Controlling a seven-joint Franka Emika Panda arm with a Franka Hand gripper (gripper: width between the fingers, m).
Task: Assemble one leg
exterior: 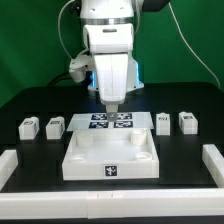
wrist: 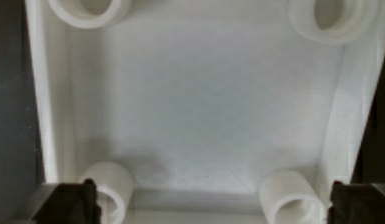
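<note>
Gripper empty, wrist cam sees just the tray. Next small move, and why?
Probably shift sideways toward the leg nearest on the exterior view's right. The gripper hangs open with nothing held, the wrist view shows only the tray and its empty sockets, and the legs lie loose off to both sides.

The fingers [exterior: 112, 101] hang at frame centre, above the marker board [exterior: 110, 121] and white tray [exterior: 85, 170]. Two legs [exterior: 29, 126] stand on the table [exterior: 40, 150] at centre left, two at centre right.
</note>
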